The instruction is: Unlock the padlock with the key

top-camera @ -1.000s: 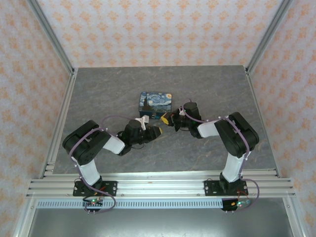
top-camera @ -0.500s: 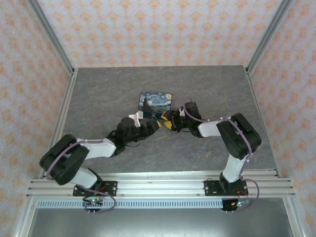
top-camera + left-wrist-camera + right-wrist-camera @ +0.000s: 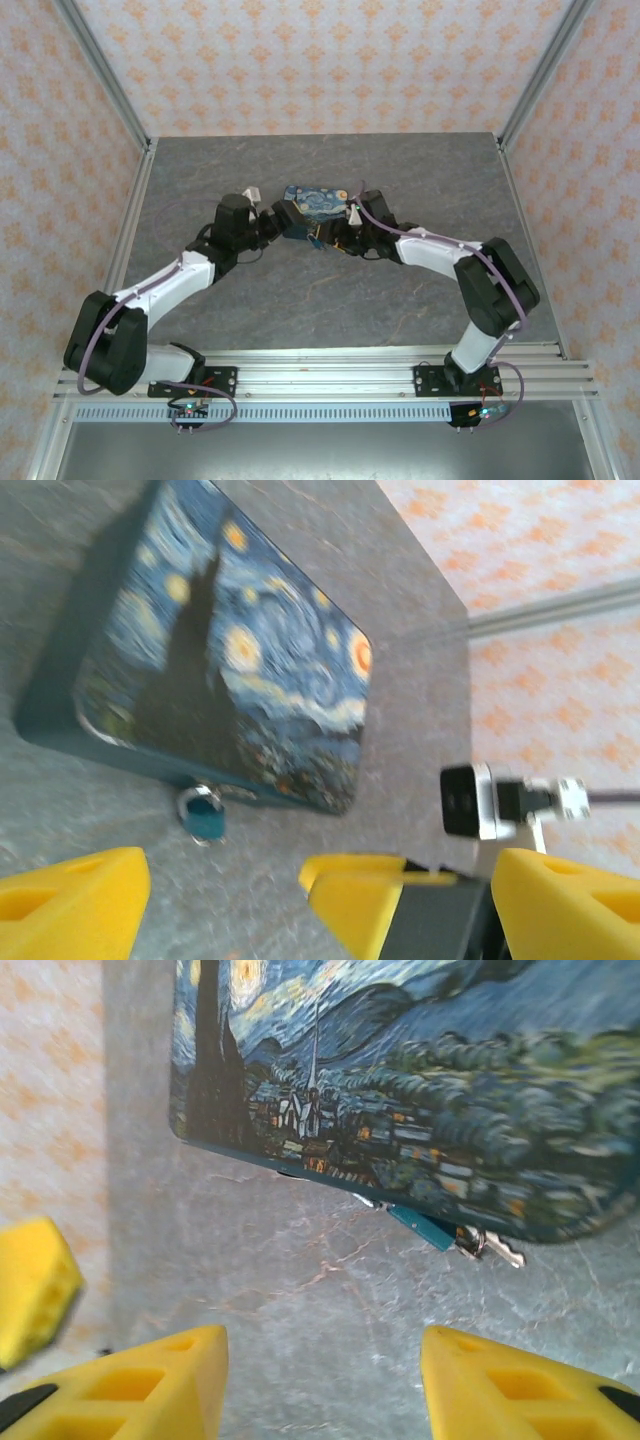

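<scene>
Two empty open tools, left gripper [image 3: 278, 224] and right gripper [image 3: 325, 1360], flanked the padlock [image 3: 420, 1228] and key [image 3: 497, 1249] beside the painted box [image 3: 400, 1080], which we read as pre-grasp staging.

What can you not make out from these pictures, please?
1. Padlock: blurred in the left wrist view, so whether its shackle is open is unclear; too small in the top view.
2. Key: small and soft in the right wrist view, right at the box edge; whether it sits in the padlock cannot be told.
3. Right gripper: its fingers are cut off by the bottom edge of its own view.
</scene>
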`<state>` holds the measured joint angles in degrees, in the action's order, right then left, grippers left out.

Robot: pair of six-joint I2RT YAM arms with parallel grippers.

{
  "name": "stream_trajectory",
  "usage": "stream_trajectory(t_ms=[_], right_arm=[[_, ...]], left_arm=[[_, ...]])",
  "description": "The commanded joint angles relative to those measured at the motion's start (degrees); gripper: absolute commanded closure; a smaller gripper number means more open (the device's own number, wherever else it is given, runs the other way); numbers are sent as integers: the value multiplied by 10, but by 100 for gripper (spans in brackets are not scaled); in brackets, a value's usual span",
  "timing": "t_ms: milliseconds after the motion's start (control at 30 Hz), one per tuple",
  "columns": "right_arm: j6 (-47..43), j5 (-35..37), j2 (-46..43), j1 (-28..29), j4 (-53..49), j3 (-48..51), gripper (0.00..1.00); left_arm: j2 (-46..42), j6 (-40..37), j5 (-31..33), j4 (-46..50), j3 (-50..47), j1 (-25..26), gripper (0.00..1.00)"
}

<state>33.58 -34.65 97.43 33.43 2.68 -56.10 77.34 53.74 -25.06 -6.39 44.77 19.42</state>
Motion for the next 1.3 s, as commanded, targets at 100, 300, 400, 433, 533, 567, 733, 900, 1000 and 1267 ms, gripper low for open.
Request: stream_trajectory(t_ms=[100,300,400,433,533,567,733,900,1000,1267], right_arm=[[-144,83,46,15,-73,-21,48],[-163,92,77,21,-72,-47,49],[-164,96,88,25,-71,-57,50],[-166,99,93,26,-71,-62,50],[-170,107,105,28,-67,-71,50],[-171,111,109,28,-65,-75,50],[-177,122,130,30,-57,-93,53],[-177,122,145,32,-55,-110,56],[-176,120,149,31,-54,-116,57],[-173,114,159,33,-51,-128,68]], left_arm=[[46,-55,-21,119,84,-42,11],[88,-66,-46,139,131,-60,11],[98,-68,-51,138,139,-64,11],[100,-68,-52,138,141,-66,11],[109,-65,-60,133,142,-69,11],[111,-64,-63,129,142,-71,11],[121,-63,-70,123,140,-75,11],[129,-60,-76,117,140,-78,11],[134,-59,-79,113,141,-80,11],[148,-53,-86,102,146,-82,11]])
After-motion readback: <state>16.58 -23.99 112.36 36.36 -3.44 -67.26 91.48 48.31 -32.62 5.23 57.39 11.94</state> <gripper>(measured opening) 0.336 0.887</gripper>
